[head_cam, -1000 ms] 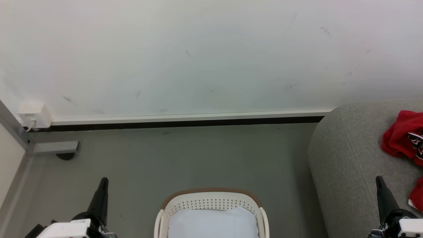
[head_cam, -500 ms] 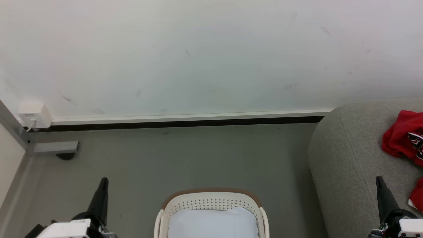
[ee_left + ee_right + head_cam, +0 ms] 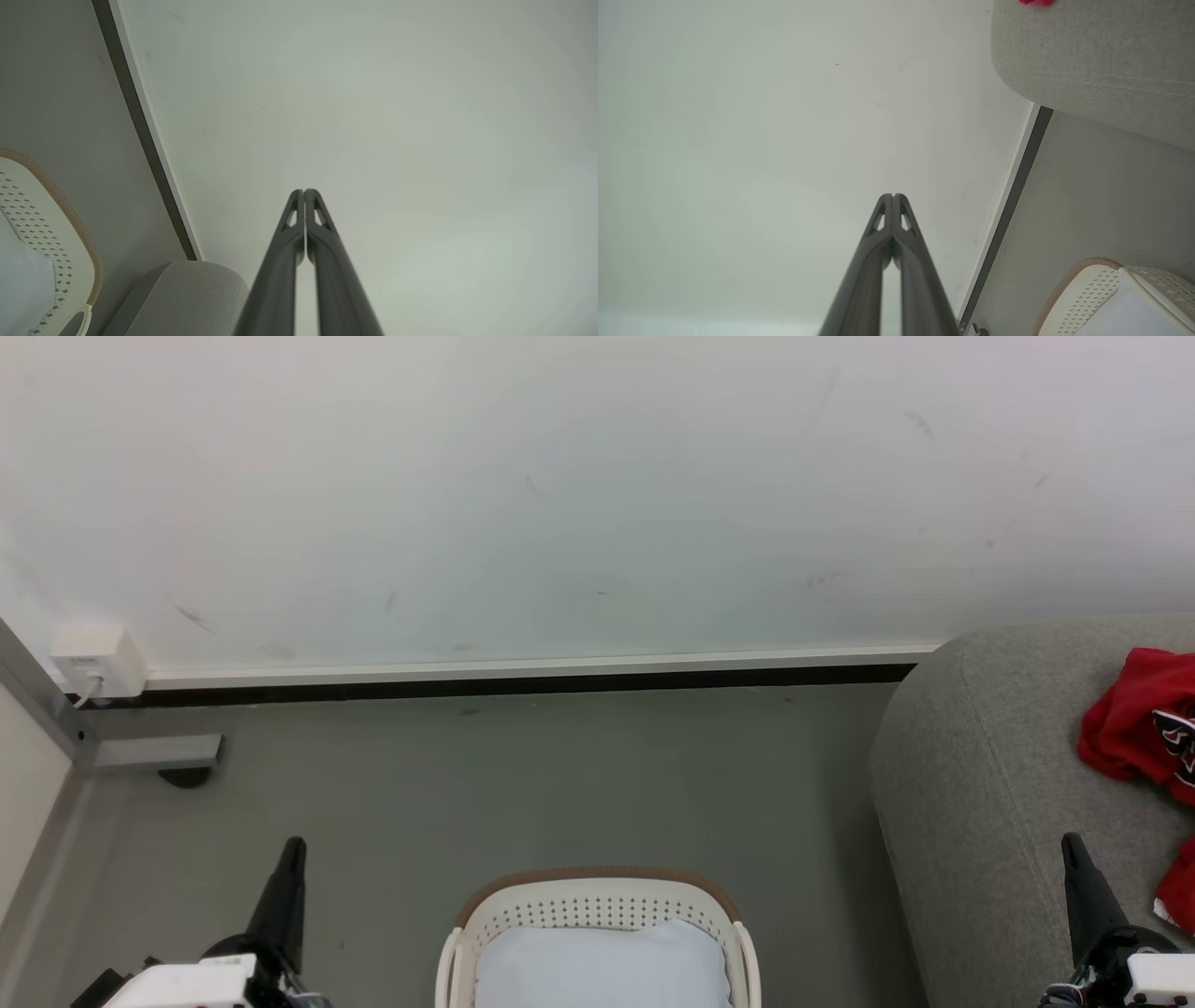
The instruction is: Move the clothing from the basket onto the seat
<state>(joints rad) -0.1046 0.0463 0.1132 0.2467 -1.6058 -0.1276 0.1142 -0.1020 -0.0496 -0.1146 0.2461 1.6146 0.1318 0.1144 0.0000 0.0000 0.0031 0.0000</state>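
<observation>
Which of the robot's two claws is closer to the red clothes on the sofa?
Right. The right gripper is by the sofa, just short of the red clothing; the left gripper is on the far side of the basket.

One basket (image 3: 597,877), one pale pad (image 3: 602,966), one seat (image 3: 980,784), two clothing heaps (image 3: 1125,723) (image 3: 1182,887), and two end effectors (image 3: 295,845) (image 3: 1071,841).

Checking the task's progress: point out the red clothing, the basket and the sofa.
red clothing (image 3: 1120,723): head view, on its crumpled red fabric.
basket (image 3: 597,875): head view, on its brown far rim.
sofa (image 3: 971,775): head view, on its bare rounded end.
</observation>
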